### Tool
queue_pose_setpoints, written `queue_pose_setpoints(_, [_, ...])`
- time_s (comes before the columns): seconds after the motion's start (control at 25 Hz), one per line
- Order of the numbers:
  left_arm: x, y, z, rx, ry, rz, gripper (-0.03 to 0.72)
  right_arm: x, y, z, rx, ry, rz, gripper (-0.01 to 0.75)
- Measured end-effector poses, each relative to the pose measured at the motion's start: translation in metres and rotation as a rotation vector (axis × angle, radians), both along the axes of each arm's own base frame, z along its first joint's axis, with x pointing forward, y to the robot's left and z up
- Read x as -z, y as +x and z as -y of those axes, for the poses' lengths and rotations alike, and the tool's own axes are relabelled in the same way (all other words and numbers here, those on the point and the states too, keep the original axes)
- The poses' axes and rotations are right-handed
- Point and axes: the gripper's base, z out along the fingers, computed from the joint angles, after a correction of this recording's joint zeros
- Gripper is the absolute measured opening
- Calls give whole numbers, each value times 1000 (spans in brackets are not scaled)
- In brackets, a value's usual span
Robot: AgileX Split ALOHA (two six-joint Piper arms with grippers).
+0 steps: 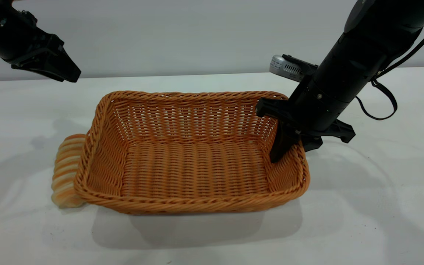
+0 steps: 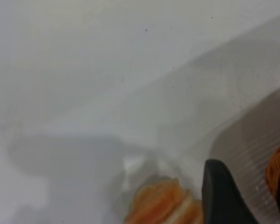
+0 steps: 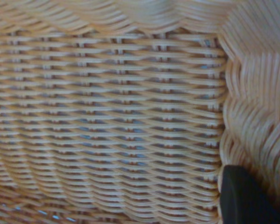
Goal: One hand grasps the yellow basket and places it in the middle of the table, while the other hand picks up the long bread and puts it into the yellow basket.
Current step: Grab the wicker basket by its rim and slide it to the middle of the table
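The yellow basket (image 1: pixel 197 96) stands in the middle of the white table (image 1: pixel 363 221), open side up and empty. My right gripper (image 1: pixel 294 151) is shut on its right wall, one finger inside and one outside. In the right wrist view the weave (image 3: pixel 107 116) fills the picture, with one of the fingers (image 3: pixel 242 196) against it. The long bread (image 1: pixel 64 169) lies on the table against the basket's left side, partly under the flared rim. My left gripper (image 1: pixel 68 73) hangs open and empty high above the table's back left. Its wrist view shows the bread (image 2: pixel 163 205) and a bit of basket (image 2: pixel 275 168) below.
A grey camera module (image 1: pixel 287 68) sits on the right arm above the basket's back right corner, with a black cable (image 1: pixel 385 103) looping off the arm. Bare table lies in front of the basket and to both sides.
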Motion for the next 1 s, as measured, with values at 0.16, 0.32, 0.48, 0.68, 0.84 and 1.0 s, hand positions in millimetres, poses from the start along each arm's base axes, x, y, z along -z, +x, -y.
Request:
queue_pose_setpoints(0.16, [0,0,0,0,0,0,357,0,1,1,-18,-16,15,86])
queue_pose_setpoints(0.32, [0,0,0,-3,-1,-1,357,0,2,2,-57,-44,37,283])
queue_pose_setpoints(0.48, [0,0,0,-1,-3,-3,357,0,2,3,-70,-52,38,493])
queue_pose_setpoints(0.68, [0,0,0,-2,-6,-7,357,-5,3,5,-101,-75,62,571])
queue_pose_setpoints(0.84, [0,-1,0,-1,-6,-8,357,-27,10,17,-84,-78,119,574])
queue_pose_setpoints(1.0, [0,-1,1,-4,-12,-14,357,-59,16,36,-76,-96,199,573])
